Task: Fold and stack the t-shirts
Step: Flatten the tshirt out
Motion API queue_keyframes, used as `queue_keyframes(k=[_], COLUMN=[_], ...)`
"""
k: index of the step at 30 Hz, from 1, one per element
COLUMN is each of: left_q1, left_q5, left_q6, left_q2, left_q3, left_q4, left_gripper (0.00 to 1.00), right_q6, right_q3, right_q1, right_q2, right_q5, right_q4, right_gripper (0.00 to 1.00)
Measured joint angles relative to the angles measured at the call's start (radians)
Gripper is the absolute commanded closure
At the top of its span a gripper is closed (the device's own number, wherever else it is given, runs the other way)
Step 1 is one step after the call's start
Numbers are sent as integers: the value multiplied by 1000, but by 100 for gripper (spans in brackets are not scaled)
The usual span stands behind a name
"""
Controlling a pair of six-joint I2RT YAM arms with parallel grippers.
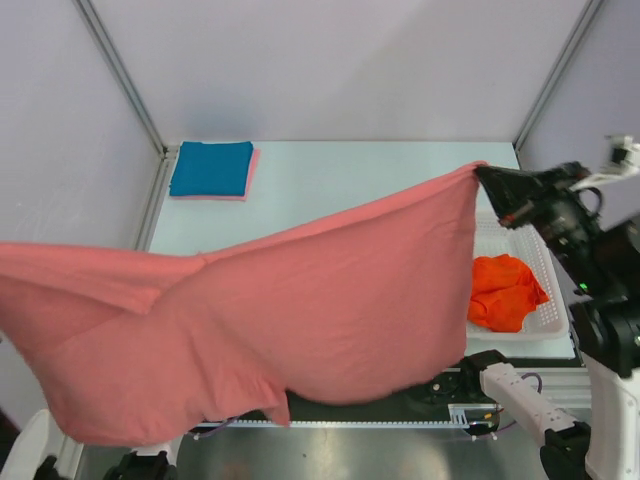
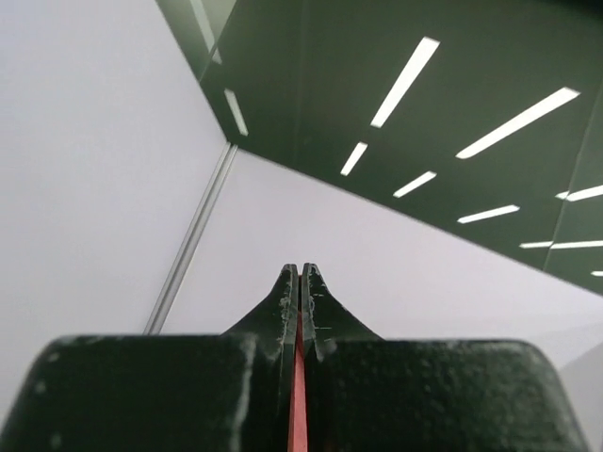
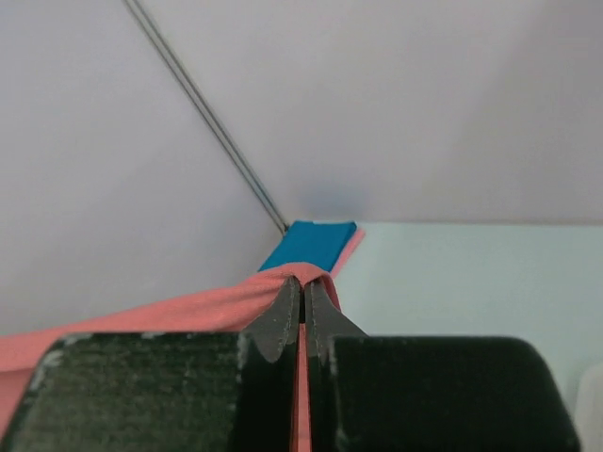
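A dusty salmon-red t-shirt (image 1: 300, 300) hangs spread in the air across the table, stretched from the left edge of the top view to my right gripper (image 1: 484, 176). That gripper (image 3: 303, 285) is shut on a bunched corner of the salmon cloth (image 3: 188, 306). My left gripper (image 2: 300, 271) points up at the wall and ceiling; it is shut, with a thin strip of the same red cloth (image 2: 299, 395) between its jaws. It is outside the top view. A folded teal-blue t-shirt (image 1: 210, 167) lies on a folded light pink one (image 1: 252, 178) at the back left corner.
A white lattice basket (image 1: 548, 262) at the right edge holds crumpled orange-red t-shirts (image 1: 505, 290). Pale walls with metal posts (image 1: 120, 75) close in the pale green table (image 1: 380, 170). The hanging shirt hides the table's front and left parts.
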Motion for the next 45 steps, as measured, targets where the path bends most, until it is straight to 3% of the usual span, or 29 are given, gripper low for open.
queue_keyframes(k=[8, 12, 18, 23, 31, 45], left_q1=[-2, -2, -4, -3, 26, 30], left_q5=[-23, -45, -63, -62, 0, 81], left_q6=[2, 2, 3, 5, 2, -7], left_q2=[98, 277, 577, 827, 1205, 1348], left_q3=[-411, -621, -787, -763, -497, -228], left_q4=[196, 304, 413, 515, 535, 531], left_gripper=[100, 100, 100, 100, 100, 100], right_q6=[24, 27, 0, -29, -57, -61], right_q3=[-231, -320, -351, -224, 64, 169], right_q1=[15, 32, 39, 23, -37, -66], right_q2=[237, 444, 755, 999, 1270, 1379], right_q5=[50, 109, 164, 177, 174, 152], right_q4=[195, 354, 549, 616, 653, 652], right_gripper=[100, 100, 100, 100, 100, 100])
